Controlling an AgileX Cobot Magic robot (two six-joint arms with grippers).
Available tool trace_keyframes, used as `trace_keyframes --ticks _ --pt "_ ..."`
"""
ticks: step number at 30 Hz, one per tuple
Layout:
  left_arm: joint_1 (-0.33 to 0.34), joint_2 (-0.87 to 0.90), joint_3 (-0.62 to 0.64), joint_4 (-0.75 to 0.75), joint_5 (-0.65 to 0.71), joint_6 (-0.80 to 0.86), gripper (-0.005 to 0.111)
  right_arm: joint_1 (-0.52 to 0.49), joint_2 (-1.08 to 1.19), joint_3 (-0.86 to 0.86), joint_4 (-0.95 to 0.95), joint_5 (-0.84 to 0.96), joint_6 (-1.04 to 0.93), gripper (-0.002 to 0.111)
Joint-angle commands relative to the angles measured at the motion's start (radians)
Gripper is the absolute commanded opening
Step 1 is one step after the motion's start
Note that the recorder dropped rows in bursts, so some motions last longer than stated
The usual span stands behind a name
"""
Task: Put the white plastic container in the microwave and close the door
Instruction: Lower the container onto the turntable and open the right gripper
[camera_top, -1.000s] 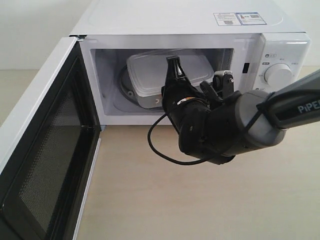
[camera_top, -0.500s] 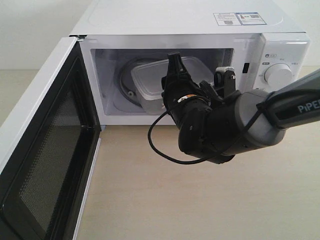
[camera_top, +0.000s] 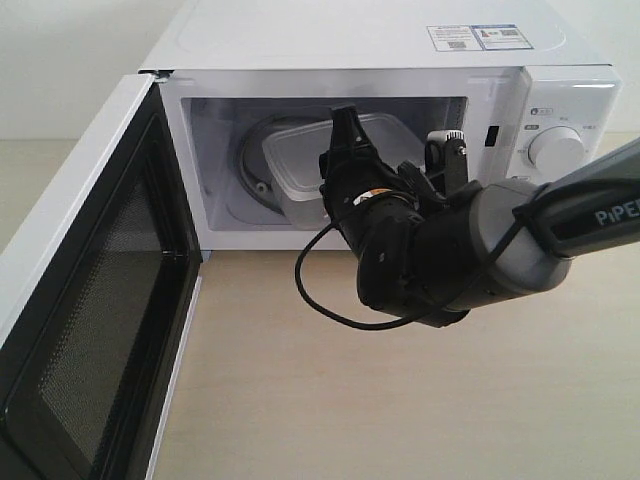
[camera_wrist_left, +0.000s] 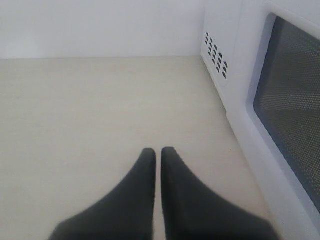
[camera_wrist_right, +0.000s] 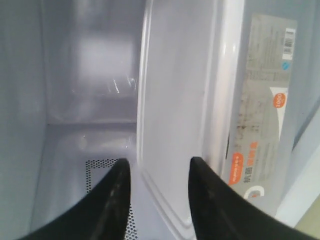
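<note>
Inside, the white tub (camera_top: 300, 160) lies on the glass plate (camera_top: 255, 172) in the microwave (camera_top: 350, 40). Reaching in from four o'clock, the right pincer (camera_top: 347, 130) is partly open before the tub. The door (camera_top: 90, 300) hangs open toward eight o'clock. Beside its outer face, the left pincer (camera_wrist_left: 158, 151) is pressed together above the table (camera_wrist_left: 90, 100).
</note>
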Motion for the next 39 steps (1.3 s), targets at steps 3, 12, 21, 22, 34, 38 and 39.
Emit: trace_keyframes --ticks 3,12,21,22,34,38,39 --pt "0.000 -0.002 0.004 0.001 -0.003 0.002 0.004 0.001 -0.009 -0.005 -0.019 0.006 -0.010 0.038" --pt "0.000 -0.002 0.004 0.001 -0.003 0.002 0.004 0.001 -0.072 0.007 -0.051 0.110 -0.167 0.038" --pt "0.000 -0.002 0.004 0.001 -0.003 0.002 0.004 0.001 -0.207 0.197 -0.034 0.117 -0.240 0.038" --pt "0.000 -0.002 0.004 0.001 -0.003 0.002 0.004 0.001 -0.220 0.226 -0.082 0.123 -0.262 0.038" --pt "0.000 -0.002 0.004 0.001 -0.003 0.002 0.004 0.001 -0.254 0.284 -0.339 0.209 -0.703 0.000" --pt "0.000 -0.002 0.004 0.001 -0.003 0.002 0.004 -0.002 -0.254 0.284 -0.329 0.197 -0.898 0.000" --pt "0.000 -0.002 0.004 0.001 -0.003 0.002 0.004 -0.010 -0.254 0.284 -0.326 0.197 -0.927 0.000"
